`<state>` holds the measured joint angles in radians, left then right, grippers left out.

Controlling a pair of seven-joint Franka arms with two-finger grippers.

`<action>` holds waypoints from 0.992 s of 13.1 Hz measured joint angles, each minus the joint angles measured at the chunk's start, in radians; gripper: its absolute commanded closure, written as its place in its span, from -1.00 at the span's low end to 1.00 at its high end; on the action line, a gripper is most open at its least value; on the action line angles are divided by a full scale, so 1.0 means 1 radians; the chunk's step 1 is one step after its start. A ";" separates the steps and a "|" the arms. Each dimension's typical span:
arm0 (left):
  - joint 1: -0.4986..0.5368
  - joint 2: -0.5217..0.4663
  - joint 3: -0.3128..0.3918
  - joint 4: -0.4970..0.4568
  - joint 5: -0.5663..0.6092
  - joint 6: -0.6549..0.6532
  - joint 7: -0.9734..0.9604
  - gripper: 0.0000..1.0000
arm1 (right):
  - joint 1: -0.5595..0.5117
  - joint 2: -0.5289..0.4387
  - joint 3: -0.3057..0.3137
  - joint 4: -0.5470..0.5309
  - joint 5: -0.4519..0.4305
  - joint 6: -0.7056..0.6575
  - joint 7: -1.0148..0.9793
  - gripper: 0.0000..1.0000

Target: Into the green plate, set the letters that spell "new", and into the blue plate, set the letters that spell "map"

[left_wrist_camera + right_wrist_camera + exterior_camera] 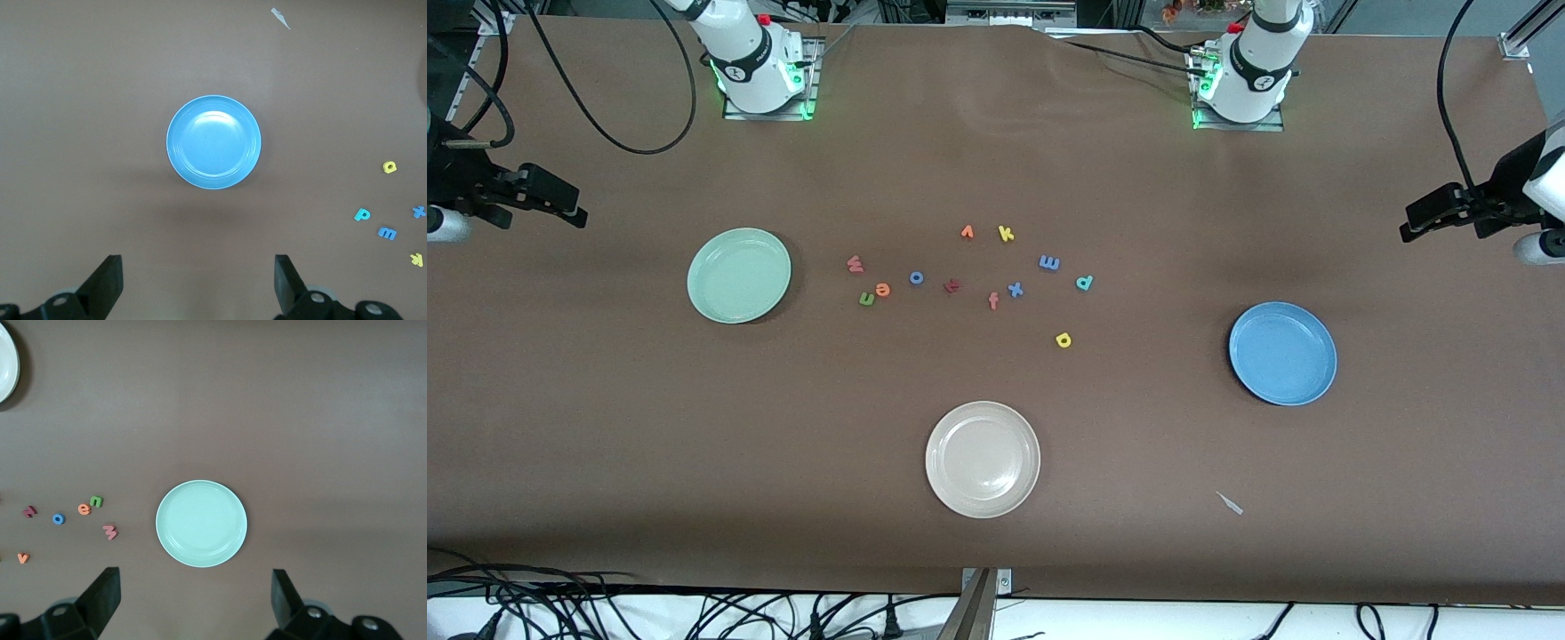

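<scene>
Looking down at your brown table (605,427), you have three round plates on it. The green plate (739,275) sits toward the right arm's end, the blue plate (1282,353) toward the left arm's end, and a beige plate (983,459) lies between them, nearest the front camera. All three hold nothing.

Your left gripper (199,287) hangs in the air at its end of the table, fingers spread wide and holding nothing; its wrist camera looks down on the blue plate. Your right gripper (195,603) hangs the same way at its own end, fingers wide apart and empty, looking down on the green plate.

The small foam letters lie scattered on the table between the green and blue plates. Near the green plate are the pinkish-red w (855,264), the orange e (883,289) and, just beside it, the green n (866,299). Toward the blue plate are the blue m (1049,262), the teal p (1084,283) and the yellow a (1063,340), the last nearest the front camera.
</scene>
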<state>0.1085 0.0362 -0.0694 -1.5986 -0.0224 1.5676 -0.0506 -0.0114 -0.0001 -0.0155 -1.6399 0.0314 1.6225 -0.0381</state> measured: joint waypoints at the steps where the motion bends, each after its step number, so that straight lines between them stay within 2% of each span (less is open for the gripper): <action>1: 0.000 0.003 0.000 0.000 0.000 0.004 0.000 -1.00 | 0.000 0.000 0.000 0.000 0.000 0.000 0.000 -1.00; 7: -0.007 0.061 -0.004 0.000 0.000 0.041 0.000 -1.00 | 0.000 0.000 0.000 -0.001 0.000 0.000 0.000 -1.00; 13: -0.078 0.155 -0.012 0.000 0.000 0.059 -0.001 -1.00 | 0.000 0.000 -0.001 -0.002 0.000 0.000 0.000 -1.00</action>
<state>0.0305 0.1912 -0.0814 -1.5982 -0.0224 1.6269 -0.0513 -0.0116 -0.0001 -0.0161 -1.6414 0.0314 1.6223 -0.0380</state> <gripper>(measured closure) 0.000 0.000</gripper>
